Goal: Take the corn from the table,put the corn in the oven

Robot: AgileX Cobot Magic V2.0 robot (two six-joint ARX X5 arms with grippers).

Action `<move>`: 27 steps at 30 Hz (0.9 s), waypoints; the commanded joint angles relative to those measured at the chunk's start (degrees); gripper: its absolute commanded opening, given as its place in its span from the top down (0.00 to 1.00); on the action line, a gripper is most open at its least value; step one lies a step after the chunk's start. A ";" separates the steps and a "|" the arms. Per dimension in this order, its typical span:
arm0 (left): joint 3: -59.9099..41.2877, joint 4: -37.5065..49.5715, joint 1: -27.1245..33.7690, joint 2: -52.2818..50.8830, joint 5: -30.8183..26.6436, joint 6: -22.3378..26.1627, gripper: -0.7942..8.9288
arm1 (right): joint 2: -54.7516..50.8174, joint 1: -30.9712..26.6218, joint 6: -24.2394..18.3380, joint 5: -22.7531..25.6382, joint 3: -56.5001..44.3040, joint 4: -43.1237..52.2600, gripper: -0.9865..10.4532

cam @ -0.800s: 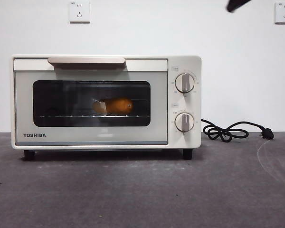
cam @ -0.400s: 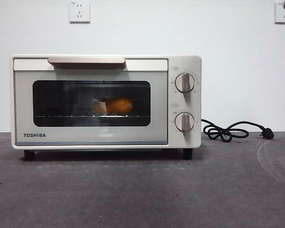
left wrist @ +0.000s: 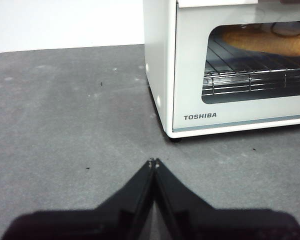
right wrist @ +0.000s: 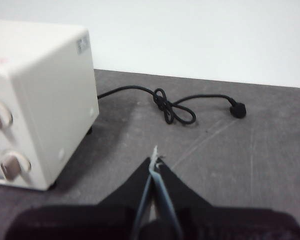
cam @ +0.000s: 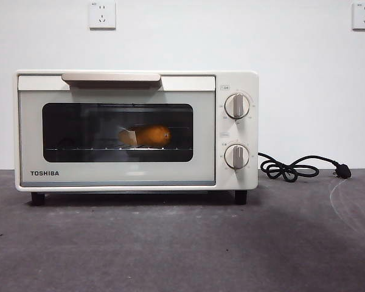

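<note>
Plump yellow-orange corn cob (cam: 147, 135) lying on wire rack inside cream-white boxy Toshiba toaster oven (cam: 231, 131), door looks closed, beige bar handle (cam: 111, 77) up top. Oven sits toward back of dark grey matte worktop (cam: 182, 243), black power cord (cam: 295, 167) coiled beside it near right edge. My left pincer (left wrist: 153, 162) clenched on nothing, hanging off oven's front corner. Right pincer (right wrist: 155, 160) clenched too, empty, near cord side. Reckon job's basically done; next move is just parking both arms clear.

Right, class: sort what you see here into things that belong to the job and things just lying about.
Job: corn on the rack inside the oven; table.
Lying about: power cord, unplugged; two wall sockets.
</note>
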 commanded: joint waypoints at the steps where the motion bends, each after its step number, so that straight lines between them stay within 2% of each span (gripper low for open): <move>1: -0.39 0.66 0.17 0.04 -0.02 0.66 0.92 | -6.14 -0.04 2.71 1.62 -6.36 0.76 0.91; 8: -0.39 0.66 0.17 0.11 -0.02 0.66 0.92 | -19.65 -0.09 4.13 3.28 -15.69 -1.44 0.91; 14: -0.39 0.66 0.17 0.11 -0.02 0.66 0.92 | -27.10 -0.09 4.59 4.76 -16.02 -12.28 0.91; 27: -0.39 0.68 0.17 1.03 -0.15 0.66 0.92 | -27.52 -0.09 5.09 6.25 -16.02 -13.11 0.91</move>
